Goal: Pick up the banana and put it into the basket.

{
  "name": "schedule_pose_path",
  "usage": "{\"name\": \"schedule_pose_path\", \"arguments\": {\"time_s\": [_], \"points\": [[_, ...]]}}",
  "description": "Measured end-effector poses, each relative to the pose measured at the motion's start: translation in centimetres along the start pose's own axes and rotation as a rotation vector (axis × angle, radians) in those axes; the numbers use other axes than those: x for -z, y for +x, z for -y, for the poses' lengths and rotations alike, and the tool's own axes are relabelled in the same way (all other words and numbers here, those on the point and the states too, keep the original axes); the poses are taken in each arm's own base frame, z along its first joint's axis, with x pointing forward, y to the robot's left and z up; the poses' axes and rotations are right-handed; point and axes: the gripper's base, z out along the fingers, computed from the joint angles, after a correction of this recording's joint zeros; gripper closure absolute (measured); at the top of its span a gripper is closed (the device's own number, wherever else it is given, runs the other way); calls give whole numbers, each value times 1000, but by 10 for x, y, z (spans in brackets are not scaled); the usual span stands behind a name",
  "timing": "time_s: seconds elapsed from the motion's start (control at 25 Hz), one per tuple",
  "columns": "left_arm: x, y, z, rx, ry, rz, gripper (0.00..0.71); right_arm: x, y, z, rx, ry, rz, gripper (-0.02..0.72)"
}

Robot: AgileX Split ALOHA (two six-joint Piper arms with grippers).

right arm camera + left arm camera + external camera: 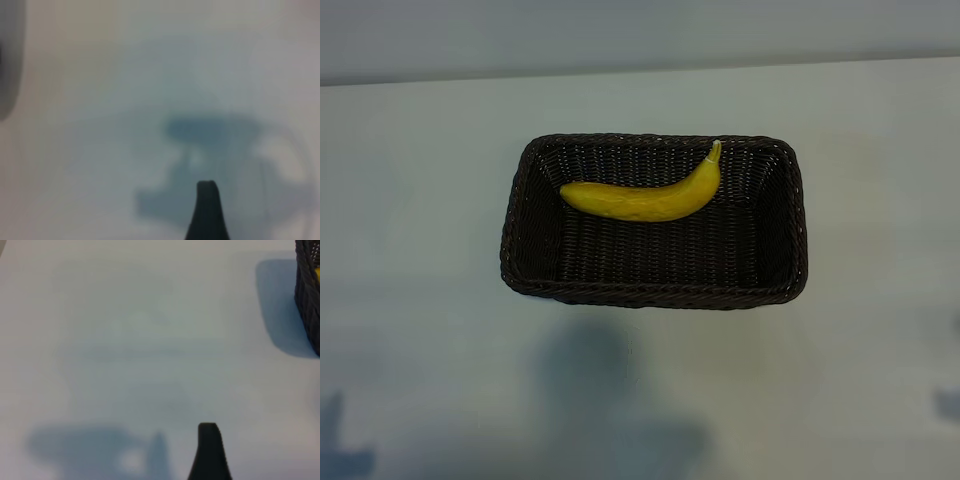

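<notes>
Item: pale, smooth white table (420, 300). We find bare surface on every side of the rectangular dark-brown woven wicker basket (530, 270), which sits near the middle in the exterior view, apart from the table's far edge; only soft shadows lie on the near stretch.

Item: left hand (210, 452). We see one black fingertip (209, 440) cut off at the edge of the left wrist view, above bare table; its partner is out of sight. We record the fingers as spread apart with nothing between them. A corner of the basket and a sliver of yellow show at that view's margin, both cut off.

Item: right hand (206, 212). Again we see a single dark fingertip (206, 197) over bare table and blurred shadow; fingers apart, nothing held. A grey shape at the edge is too blurred to name.

Item: basket contents. We list one curved bright-yellow banana (640, 198) lying inside on the woven floor, toward the far wall, its stem tip (715, 150) against the far right rim.
</notes>
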Motion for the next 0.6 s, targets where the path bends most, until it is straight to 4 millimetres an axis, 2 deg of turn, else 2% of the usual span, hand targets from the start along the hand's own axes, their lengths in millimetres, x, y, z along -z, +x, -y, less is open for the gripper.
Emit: {"name": "schedule_pose_path", "arguments": {"time_s": [0.24, 0.6], "points": [[0, 0, 0, -1, 0, 0, 151, 18, 13, 2, -10, -8, 148, 152], [0, 0, 0, -1, 0, 0, 151, 19, 14, 2, -11, -9, 157, 152]]}}
